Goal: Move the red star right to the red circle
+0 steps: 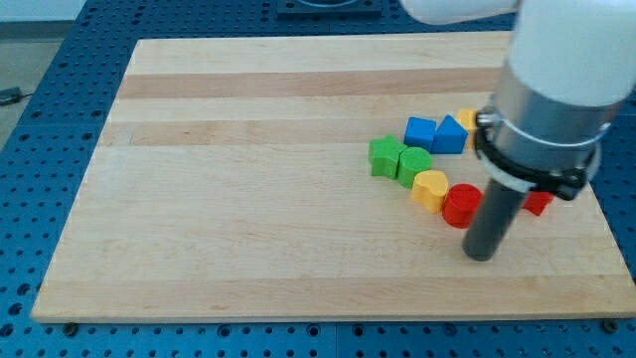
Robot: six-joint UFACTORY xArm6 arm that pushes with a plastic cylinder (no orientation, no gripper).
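My tip [481, 255] sits on the wooden board [248, 199] just below the red circle [461, 205], and there is no claw here, only the bare rod. The red star [539, 203] peeks out on the view's right, mostly hidden behind the arm. Left of the circle curve a yellow block [429, 188], two green blocks [399, 160] and two blue blocks [435, 132].

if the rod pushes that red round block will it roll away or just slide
Probably slide: the red circle sits flat on the wooden board, looking low and rigid. It touches the yellow block, so that may shift too. My tip is just below it.
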